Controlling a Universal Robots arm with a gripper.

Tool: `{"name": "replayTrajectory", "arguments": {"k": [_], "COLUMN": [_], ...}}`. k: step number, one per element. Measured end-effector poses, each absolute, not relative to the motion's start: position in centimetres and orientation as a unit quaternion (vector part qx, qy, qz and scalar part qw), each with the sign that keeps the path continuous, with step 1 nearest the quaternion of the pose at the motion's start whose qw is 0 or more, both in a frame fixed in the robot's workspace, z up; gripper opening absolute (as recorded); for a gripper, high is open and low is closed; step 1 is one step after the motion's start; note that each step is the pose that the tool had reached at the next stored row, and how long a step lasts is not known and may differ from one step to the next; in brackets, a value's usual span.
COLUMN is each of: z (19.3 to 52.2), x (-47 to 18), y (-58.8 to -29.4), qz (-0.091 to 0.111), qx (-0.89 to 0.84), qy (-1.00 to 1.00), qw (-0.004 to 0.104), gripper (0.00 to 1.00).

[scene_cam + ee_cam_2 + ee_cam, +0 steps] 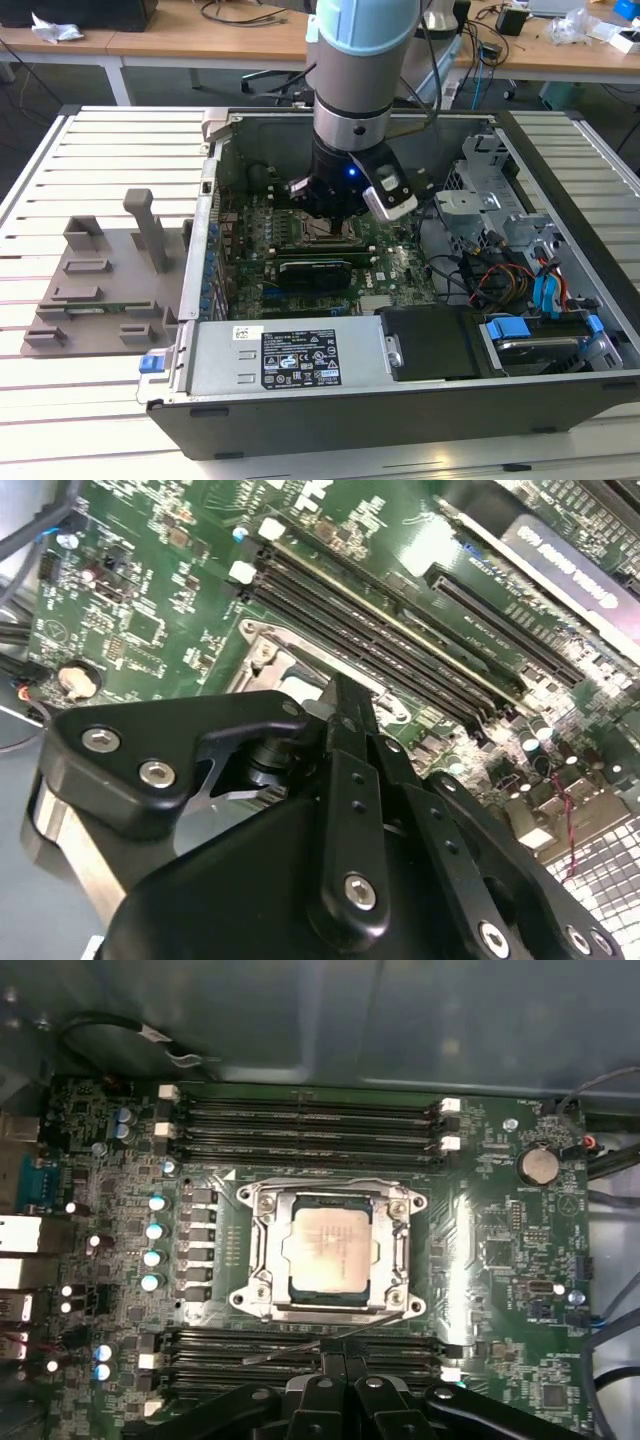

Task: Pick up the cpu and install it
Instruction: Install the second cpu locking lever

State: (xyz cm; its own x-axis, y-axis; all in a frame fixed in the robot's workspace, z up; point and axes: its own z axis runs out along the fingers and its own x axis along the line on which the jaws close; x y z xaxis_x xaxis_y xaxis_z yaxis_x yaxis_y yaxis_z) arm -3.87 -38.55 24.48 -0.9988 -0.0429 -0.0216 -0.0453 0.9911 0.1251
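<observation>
Already the small square cpu [330, 1252], its pale metal top shiny, sits inside the silver socket frame [262, 1250] on the green motherboard [500, 1240]. Above it the black claw [345, 1365] is closed, holding nothing. Slatted white worktop [90, 140] carries the case.

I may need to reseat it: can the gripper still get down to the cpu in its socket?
Probably yes. The gripper hangs inside the open case, close beside the cpu, which sits in the socket frame with nothing lying over its top.
</observation>
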Motion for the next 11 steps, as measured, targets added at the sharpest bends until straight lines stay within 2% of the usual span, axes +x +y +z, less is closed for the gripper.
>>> {"name": "replayTrajectory", "arguments": {"k": [11], "z": [22.6], "x": [-6.4], "y": [-38.8], "qz": [0.072], "qx": [-0.022], "qy": [0.997], "qw": [0.010], "gripper": [0.11]}}
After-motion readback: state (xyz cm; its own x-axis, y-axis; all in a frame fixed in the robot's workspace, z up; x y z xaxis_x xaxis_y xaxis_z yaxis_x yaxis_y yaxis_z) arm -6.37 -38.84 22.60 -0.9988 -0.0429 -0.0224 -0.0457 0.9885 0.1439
